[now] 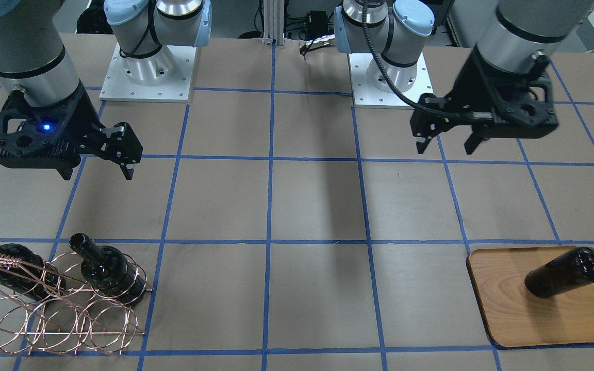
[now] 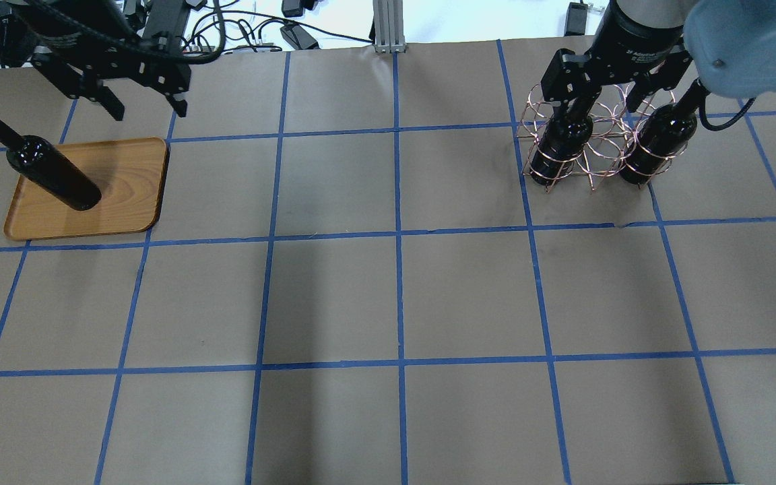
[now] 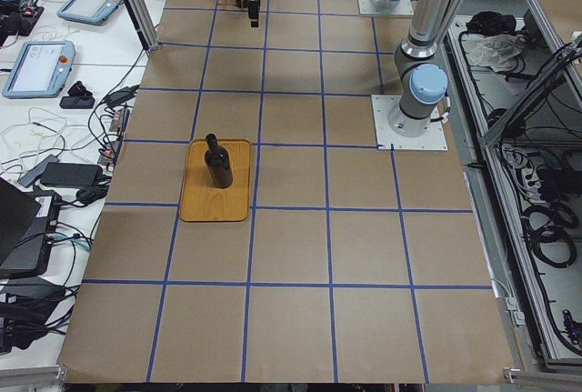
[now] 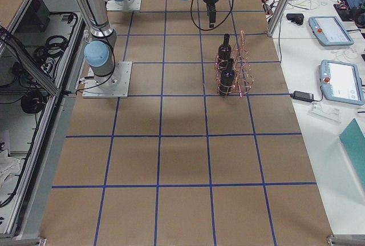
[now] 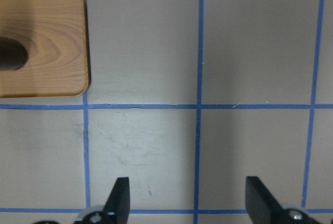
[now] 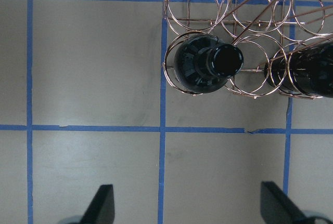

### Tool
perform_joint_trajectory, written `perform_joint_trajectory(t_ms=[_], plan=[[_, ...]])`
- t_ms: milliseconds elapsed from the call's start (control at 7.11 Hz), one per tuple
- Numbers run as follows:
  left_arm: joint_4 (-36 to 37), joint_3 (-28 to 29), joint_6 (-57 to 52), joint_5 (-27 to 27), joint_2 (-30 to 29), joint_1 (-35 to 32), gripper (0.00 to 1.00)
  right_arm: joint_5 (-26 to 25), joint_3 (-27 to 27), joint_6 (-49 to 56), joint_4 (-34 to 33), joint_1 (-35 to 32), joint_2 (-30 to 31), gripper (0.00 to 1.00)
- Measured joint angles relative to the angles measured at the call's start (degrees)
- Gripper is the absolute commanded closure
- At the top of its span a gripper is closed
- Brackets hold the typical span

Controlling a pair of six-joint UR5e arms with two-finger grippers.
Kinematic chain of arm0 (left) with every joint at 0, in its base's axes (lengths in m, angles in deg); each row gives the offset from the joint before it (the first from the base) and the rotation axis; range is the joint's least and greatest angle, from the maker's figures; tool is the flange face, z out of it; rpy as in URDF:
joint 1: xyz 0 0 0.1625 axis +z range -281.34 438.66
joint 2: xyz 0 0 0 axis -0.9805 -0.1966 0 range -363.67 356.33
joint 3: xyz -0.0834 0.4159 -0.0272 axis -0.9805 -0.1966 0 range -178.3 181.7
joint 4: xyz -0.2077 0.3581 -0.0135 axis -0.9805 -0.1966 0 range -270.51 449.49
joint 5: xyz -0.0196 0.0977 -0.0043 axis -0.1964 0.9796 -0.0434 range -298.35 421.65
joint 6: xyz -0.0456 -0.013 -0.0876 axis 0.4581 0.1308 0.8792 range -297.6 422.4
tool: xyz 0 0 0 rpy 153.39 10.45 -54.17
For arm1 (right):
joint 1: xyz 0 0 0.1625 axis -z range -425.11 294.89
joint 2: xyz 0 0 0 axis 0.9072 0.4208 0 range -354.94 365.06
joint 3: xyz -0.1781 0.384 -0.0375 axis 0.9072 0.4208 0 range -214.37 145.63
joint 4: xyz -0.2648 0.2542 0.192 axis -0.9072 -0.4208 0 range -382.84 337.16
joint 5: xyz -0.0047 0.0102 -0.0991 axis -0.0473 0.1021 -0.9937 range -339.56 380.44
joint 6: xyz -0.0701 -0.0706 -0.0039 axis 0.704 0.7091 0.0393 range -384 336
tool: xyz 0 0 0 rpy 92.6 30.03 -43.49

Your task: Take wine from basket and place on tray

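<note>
One dark wine bottle (image 2: 51,172) stands upright on the wooden tray (image 2: 125,195) at the table's left end; both also show in the front view, bottle (image 1: 565,275) on tray (image 1: 544,314). My left gripper (image 2: 149,111) is open and empty, raised beside the tray, apart from the bottle; its wrist view shows the tray's corner (image 5: 52,63). The copper wire basket (image 2: 597,158) holds two upright bottles (image 2: 560,145) (image 2: 657,145). My right gripper (image 1: 98,172) is open and empty, hovering high just to the robot's side of the basket (image 6: 250,21), with the nearer bottle (image 6: 208,65) ahead of its fingers.
Brown paper with blue tape grid lines (image 2: 398,236) covers the table. The two arm bases (image 1: 147,72) (image 1: 390,77) stand at the robot's edge. Tablets and cables (image 3: 41,65) lie on the side bench beyond the table's far edge.
</note>
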Motion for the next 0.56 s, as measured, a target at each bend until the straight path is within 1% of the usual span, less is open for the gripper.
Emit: perform_joint_trajectory(t_ms=[141,281,422,563], plan=[[0.11,-1.09,2.07,-0.14,0.68,-3.23,0.14,-0.02,-0.02,0.03,-0.06,0.0,0.0,0.0],[0.28,-1.81,2.93,-0.46,1.46,-5.14,0.13,-0.02,-0.03,0.05,-0.11,0.0,0.0,0.0],[0.38,-2.18,3.21,-0.44,2.05,-6.03,0.08,-0.05,-0.03,0.04,-0.13,0.0,0.0,0.0],[0.57,-2.63,3.27,0.23,2.5,-6.39,0.06,-0.19,-0.03,0.0,-0.1,0.0,0.0,0.0]])
